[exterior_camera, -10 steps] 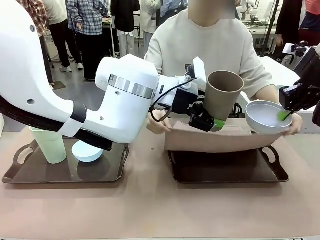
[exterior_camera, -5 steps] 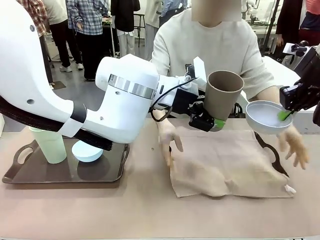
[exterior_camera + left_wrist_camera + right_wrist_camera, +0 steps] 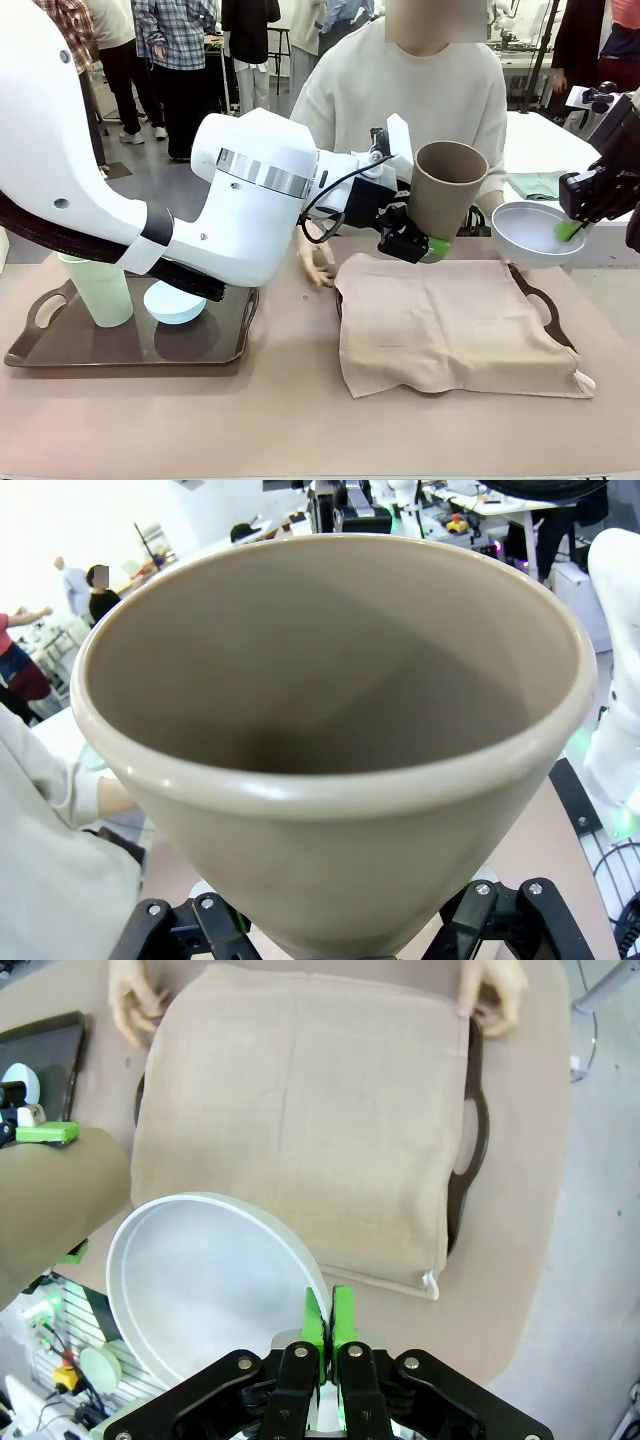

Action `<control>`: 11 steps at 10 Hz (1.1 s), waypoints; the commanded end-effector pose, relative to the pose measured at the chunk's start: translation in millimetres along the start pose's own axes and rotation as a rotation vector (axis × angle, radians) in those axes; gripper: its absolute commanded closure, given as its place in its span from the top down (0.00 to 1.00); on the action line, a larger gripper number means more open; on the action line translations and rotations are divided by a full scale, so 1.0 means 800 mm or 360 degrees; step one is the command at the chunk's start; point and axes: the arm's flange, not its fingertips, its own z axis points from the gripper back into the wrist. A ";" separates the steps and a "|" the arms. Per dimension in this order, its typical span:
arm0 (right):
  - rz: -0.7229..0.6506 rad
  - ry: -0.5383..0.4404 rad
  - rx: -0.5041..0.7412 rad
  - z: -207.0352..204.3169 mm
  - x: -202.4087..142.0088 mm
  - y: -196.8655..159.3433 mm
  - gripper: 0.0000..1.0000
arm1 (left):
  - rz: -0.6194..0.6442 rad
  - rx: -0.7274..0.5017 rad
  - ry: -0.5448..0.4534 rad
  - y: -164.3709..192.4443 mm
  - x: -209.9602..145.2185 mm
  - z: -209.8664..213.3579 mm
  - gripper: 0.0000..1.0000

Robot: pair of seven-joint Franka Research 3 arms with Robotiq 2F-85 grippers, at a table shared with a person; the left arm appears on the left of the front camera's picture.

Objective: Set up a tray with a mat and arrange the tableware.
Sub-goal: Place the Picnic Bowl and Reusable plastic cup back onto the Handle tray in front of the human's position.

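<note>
My left gripper (image 3: 426, 244) is shut on the base of the taupe brown tumbler (image 3: 445, 192), held tilted in the air above the far edge of the mat; its wide mouth (image 3: 330, 670) faces the left wrist camera. My right gripper (image 3: 570, 230) is shut on the rim of the pale bluish-white bowl (image 3: 535, 232), with its green pads (image 3: 331, 1326) pinching that rim (image 3: 290, 1250). The beige mat (image 3: 450, 325) lies spread over the right tray (image 3: 540, 300). A pale green tumbler (image 3: 100, 290) and a light blue bowl (image 3: 175, 302) stand on the left tray (image 3: 120, 348).
A person sits at the far side, with a hand (image 3: 318, 268) at the mat's far left corner; both hands (image 3: 140, 1005) touch its far corners. The mat (image 3: 300, 1110) hangs over the tray's near edge; a tray handle (image 3: 478, 1130) sticks out.
The person has lowered the mat from the air onto the right tray and drawn the hands back to its far edge. Neither gripper has moved.
</note>
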 end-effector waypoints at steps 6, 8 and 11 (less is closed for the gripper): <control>0.0000 0.0008 -0.0004 -0.002 -0.003 0.000 0.00 | 0.0007 -0.0011 -0.0007 0.001 0.003 0.000 0.00; 0.0000 0.0008 -0.0004 -0.002 -0.003 0.000 0.00 | 0.0007 -0.0011 -0.0007 0.001 0.003 0.000 0.00; 0.0000 0.0008 -0.0004 -0.002 -0.003 0.000 0.00 | 0.0007 -0.0011 -0.0007 0.001 0.003 0.000 0.00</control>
